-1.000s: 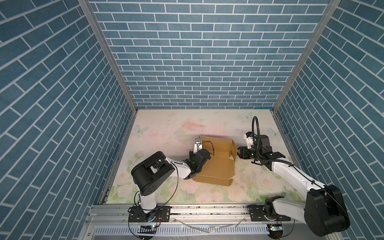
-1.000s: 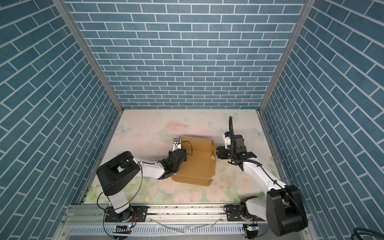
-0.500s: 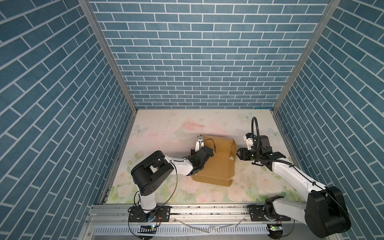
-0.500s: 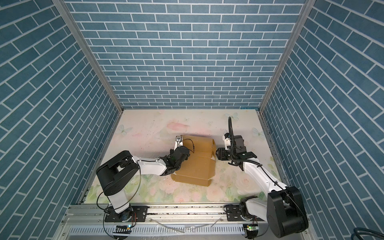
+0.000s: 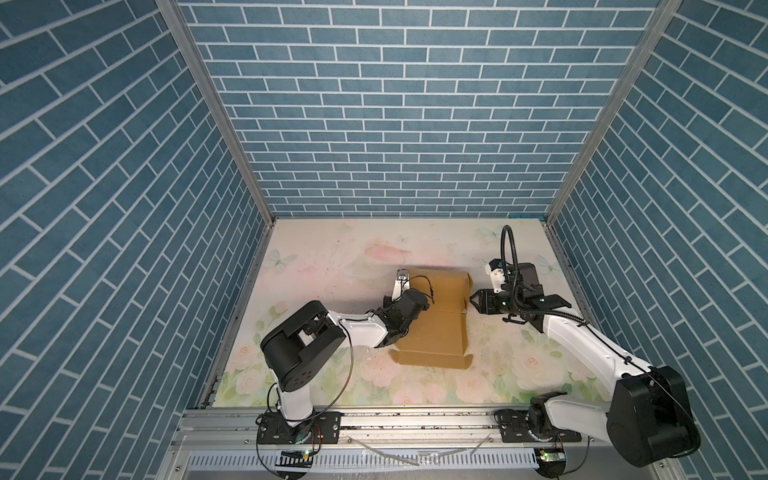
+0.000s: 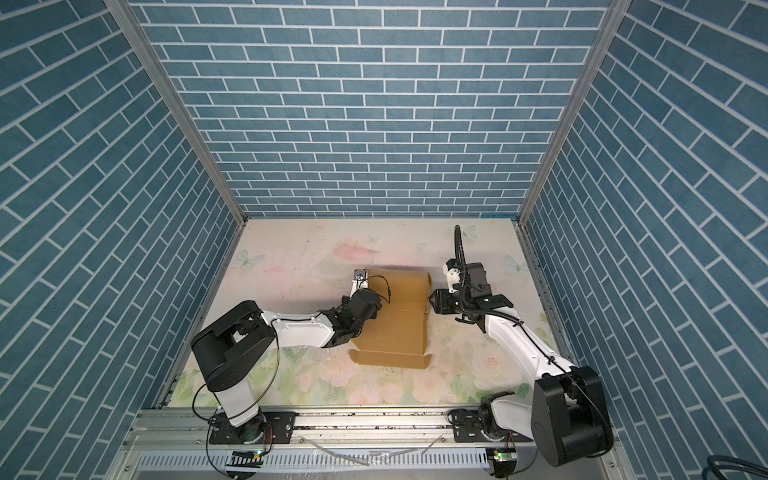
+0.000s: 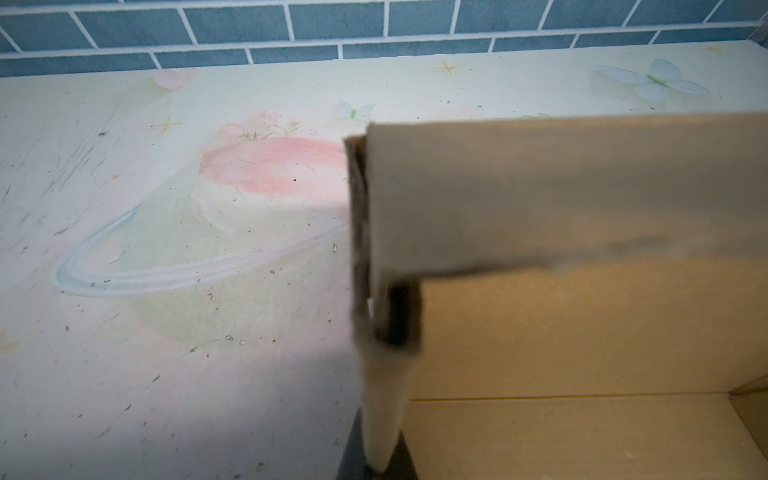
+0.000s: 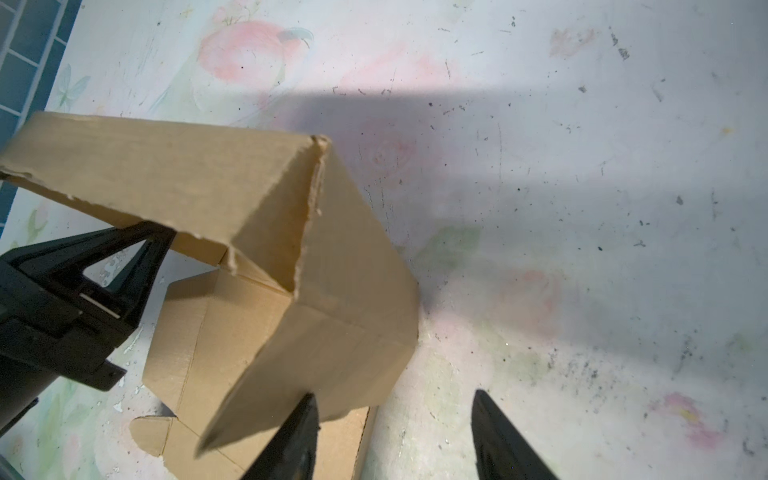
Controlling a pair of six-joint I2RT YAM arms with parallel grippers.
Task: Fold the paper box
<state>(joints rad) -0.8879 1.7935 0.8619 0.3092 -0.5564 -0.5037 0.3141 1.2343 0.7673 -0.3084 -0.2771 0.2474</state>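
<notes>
Paper box part-folded at mid-tabletop; walls going up, lid flat.

Far wall stands. The right side wall is raised, with a ragged, open-looking corner in the right wrist view. The left gripper is pressed together, pinching the box's left wall upright. The right gripper is spread and holds nothing, one finger just beside the right wall; contact cannot be told. Judged left to do: lock the side walls, then close the large panel with corner tabs lying flat toward the front edge. Hidden: the left fingertips sit under their wrist in both top views, the left wrist view is blurred close up, and whether any tab is seated is not visible.
</notes>
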